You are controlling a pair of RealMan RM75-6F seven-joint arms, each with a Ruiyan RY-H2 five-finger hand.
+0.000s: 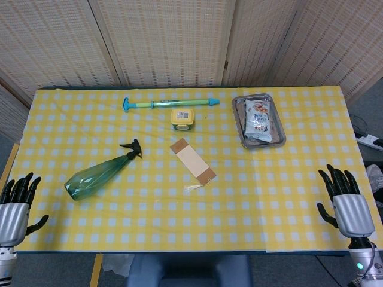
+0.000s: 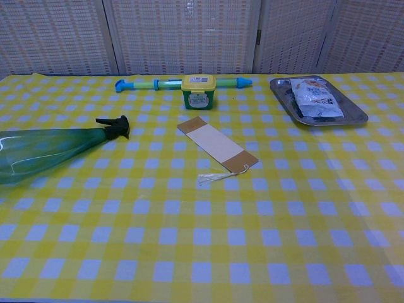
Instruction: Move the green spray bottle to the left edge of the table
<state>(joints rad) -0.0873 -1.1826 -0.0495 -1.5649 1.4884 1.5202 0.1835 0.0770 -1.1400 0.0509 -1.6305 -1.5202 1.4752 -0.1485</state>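
Nearest, both hands hovered empty with fingers spread: the left hand (image 1: pixel 15 206) just inside the bench's left edge, the right hand (image 1: pixel 347 203) well apart. Farther in, the green spray bottle (image 1: pixel 99 175) lay flat left of centre; gripping its body with the left hand seemed wisest.

Lighting: bright, even, from overhead; colours saturated. Shadows: short and soft, close under each object on the worktop (image 1: pixel 287 197). Glare: pale sheen on the metal tray (image 2: pixel 353 115) near the far right corner; faint highlights on the green spray bottle (image 2: pixel 44 151) by the left edge. Focus: head view sharp throughout; chest view slightly soft along the near edge. Distortion: mild bowing of the far edge in head view.
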